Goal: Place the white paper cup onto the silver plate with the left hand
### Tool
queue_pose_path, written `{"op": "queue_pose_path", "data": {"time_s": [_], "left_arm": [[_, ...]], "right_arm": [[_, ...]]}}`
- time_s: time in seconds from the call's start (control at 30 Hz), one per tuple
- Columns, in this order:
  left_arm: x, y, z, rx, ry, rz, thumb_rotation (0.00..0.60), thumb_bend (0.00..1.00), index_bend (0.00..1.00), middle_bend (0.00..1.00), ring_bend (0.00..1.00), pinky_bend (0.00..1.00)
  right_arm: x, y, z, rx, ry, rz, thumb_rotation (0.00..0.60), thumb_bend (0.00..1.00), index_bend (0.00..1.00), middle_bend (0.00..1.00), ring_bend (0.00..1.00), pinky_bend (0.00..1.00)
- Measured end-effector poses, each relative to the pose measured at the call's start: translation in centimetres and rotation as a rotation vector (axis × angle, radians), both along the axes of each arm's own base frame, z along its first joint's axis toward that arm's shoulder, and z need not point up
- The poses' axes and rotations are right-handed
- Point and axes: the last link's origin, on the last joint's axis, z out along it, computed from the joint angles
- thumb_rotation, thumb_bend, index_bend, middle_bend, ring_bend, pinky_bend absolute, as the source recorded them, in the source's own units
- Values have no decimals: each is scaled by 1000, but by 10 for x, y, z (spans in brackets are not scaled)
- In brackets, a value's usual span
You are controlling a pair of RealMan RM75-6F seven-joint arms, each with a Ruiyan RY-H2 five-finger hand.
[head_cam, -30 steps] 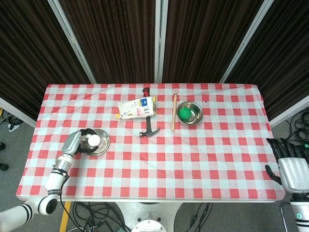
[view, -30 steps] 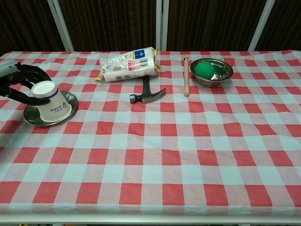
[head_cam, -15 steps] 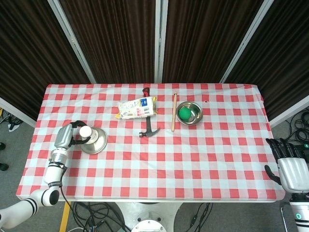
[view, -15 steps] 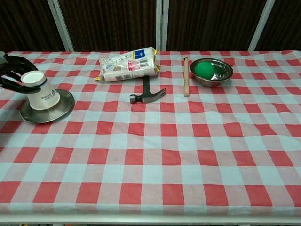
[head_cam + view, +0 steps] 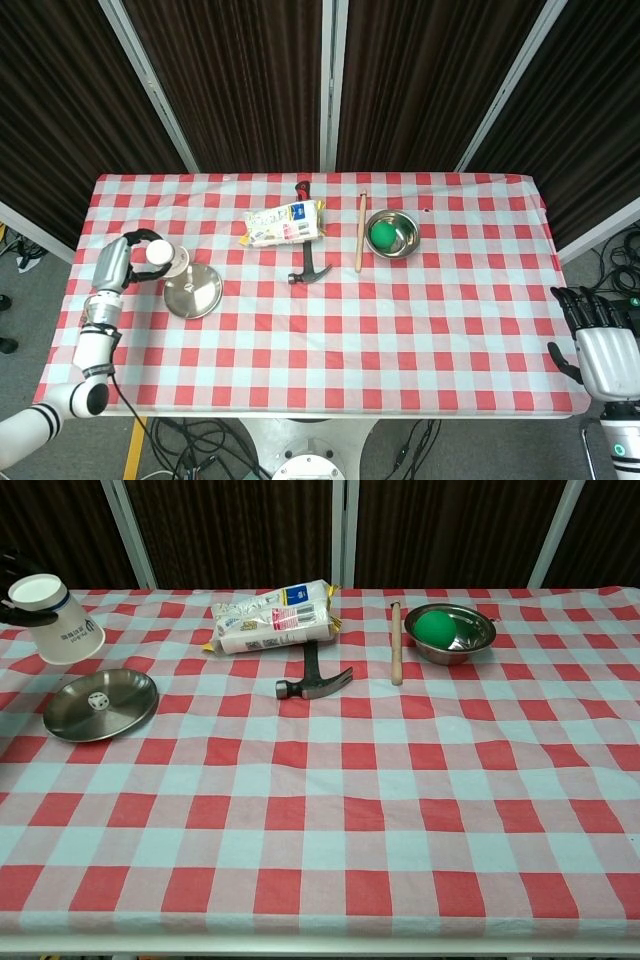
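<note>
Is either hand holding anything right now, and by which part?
The left hand holds the white paper cup, upside down, by its narrow base end. The right hand holds nothing.

Lab test bay: dark partition panels [image 5: 250,80] beyond left hand [image 5: 112,262], loose cables [image 5: 200,440] on floor under checkered table [image 5: 330,330].
</note>
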Motion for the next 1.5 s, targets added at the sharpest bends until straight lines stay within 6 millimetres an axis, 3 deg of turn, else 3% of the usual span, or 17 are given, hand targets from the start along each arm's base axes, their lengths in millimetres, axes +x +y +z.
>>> {"op": "queue_pose_path", "data": {"time_s": [0.27, 0.37, 0.57, 0.77, 0.9, 1.07, 1.2, 1.5], "left_arm": [[-20, 33, -7, -18, 93, 108, 600, 232, 454, 386, 230, 225], [-24, 39, -16, -34, 97, 138, 600, 227, 384, 340, 192, 209], [-29, 38, -20, -20, 123, 147, 600, 181, 107, 216, 117, 166], [-36, 26, -3, 48, 151, 115, 600, 173, 89, 201, 113, 157], [-45, 3, 19, 79, 210, 74, 600, 173, 147, 202, 113, 147], [-55, -41, 43, 102, 316, 42, 600, 175, 221, 210, 113, 128], [-57, -92, 57, 103, 425, 29, 600, 176, 221, 210, 113, 117], [-48, -205, 77, 98, 476, 64, 600, 176, 241, 228, 113, 110]], "right_arm": [[-2, 4, 3, -9, -1, -5, 600, 221, 107, 139, 63, 145], [-2, 5, 3, -9, -1, -6, 600, 221, 107, 139, 63, 145], [-1, 4, 2, -7, -6, -1, 600, 222, 108, 141, 63, 145], [-3, 4, 6, -24, 7, -10, 600, 223, 108, 141, 63, 145], [-8, 4, 10, -47, 23, -26, 600, 226, 108, 133, 60, 145], [-15, 5, 11, -52, 4, -29, 600, 222, 69, 10, 0, 135], [-18, 5, 10, -38, -32, -22, 600, 222, 29, 6, 0, 123], [-18, 16, 2, -5, -65, 10, 600, 223, 20, 30, 0, 118]]}}
